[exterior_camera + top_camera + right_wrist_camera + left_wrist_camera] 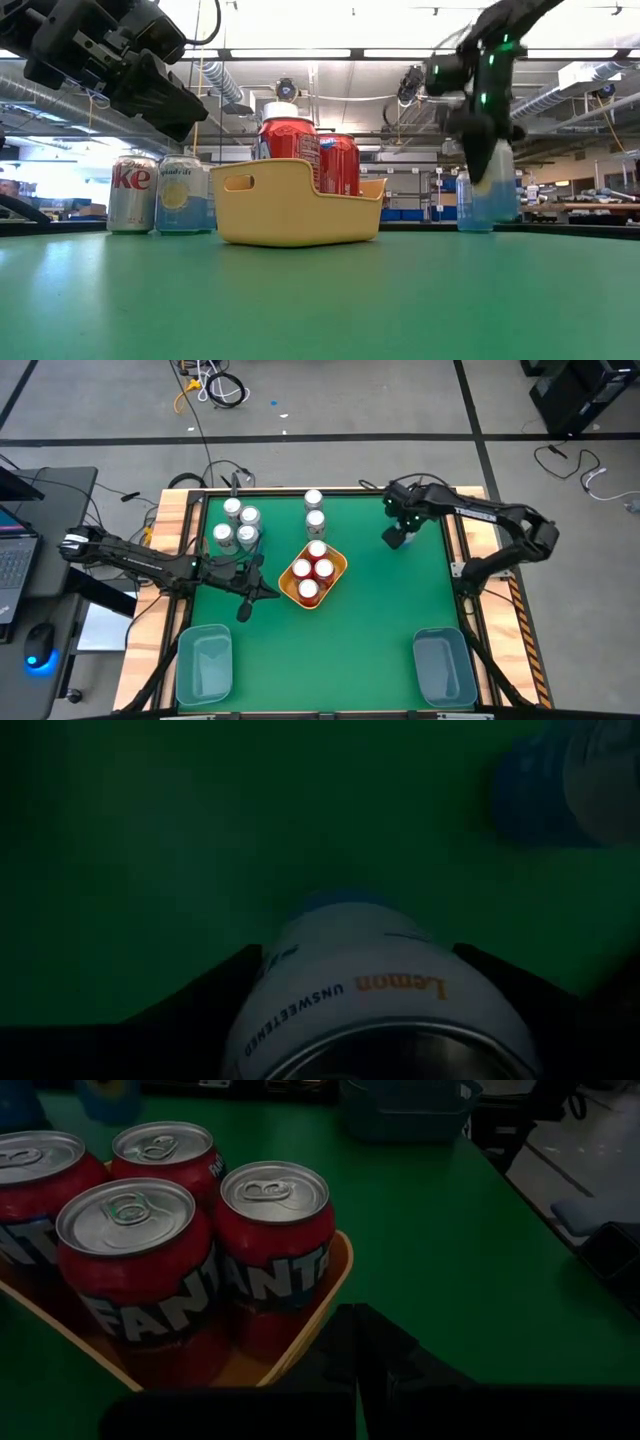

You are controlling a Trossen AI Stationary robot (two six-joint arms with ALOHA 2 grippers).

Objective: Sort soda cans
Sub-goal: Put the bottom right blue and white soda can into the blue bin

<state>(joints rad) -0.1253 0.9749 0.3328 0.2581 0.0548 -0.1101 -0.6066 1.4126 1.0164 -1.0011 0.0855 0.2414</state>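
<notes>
Right pincer (360, 1020) partly hides lemon can (350, 975).

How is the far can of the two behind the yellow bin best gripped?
By its round body, from above, squeezing its left and right sides. The far can stands upright, and its neighbour crowds only the near side; left and right look free.

Four cans (312, 571) in centre bin (337, 573); four-can cluster (238, 526) behind-left.
</notes>
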